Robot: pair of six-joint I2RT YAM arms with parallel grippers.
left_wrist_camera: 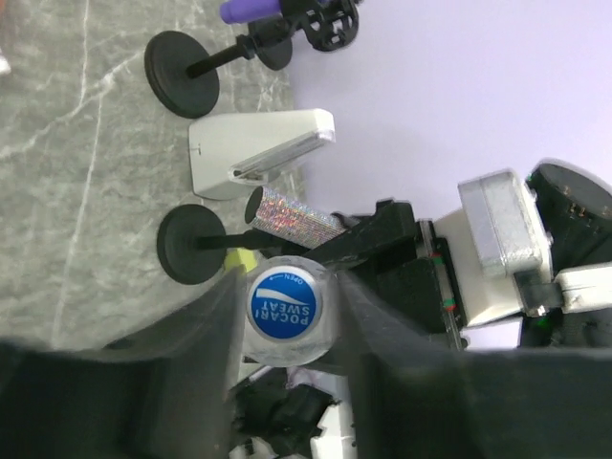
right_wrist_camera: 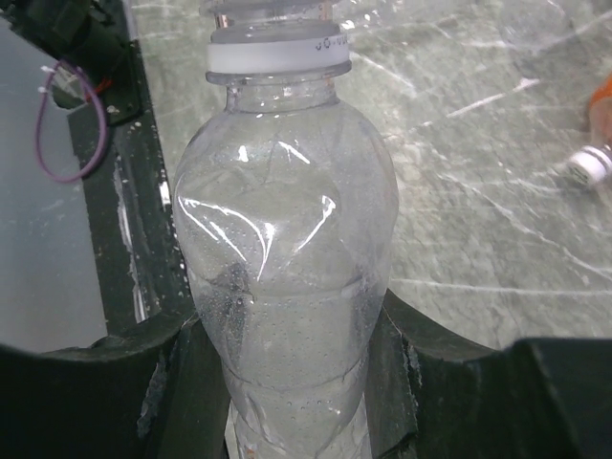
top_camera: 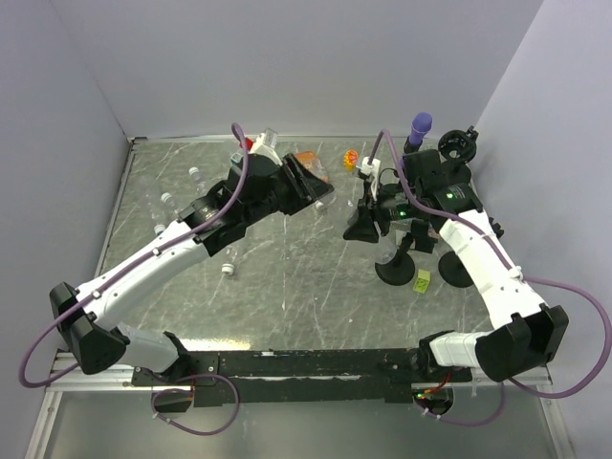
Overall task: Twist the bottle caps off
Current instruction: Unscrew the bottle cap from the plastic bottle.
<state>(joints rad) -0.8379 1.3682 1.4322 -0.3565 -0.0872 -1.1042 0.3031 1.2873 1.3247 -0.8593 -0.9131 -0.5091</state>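
Observation:
A bottle cap [left_wrist_camera: 285, 304] with a blue printed top and a pale side sits between the fingers of my left gripper [left_wrist_camera: 287, 320]. The jaws flank it closely, a little off its sides, so the gripper is open. What lies behind the cap is hidden. My right gripper [right_wrist_camera: 287, 382] is shut on the lower body of a clear, ribbed plastic bottle [right_wrist_camera: 282, 249] with a white ring [right_wrist_camera: 277, 53] at its neck. The frame's top edge cuts off the bottle's top. From above, the left gripper [top_camera: 323, 191] and the right gripper [top_camera: 366, 228] meet mid-table.
Several more clear bottles [top_camera: 164, 203] lie at the left, one with a white cap [top_camera: 228, 270]. Another capped bottle [right_wrist_camera: 585, 164] lies on the marble top. Black round-based stands [top_camera: 394, 271] and a purple-topped stand [top_camera: 419, 124] stand at the right. A white wedge [left_wrist_camera: 258, 153] sits near a wall.

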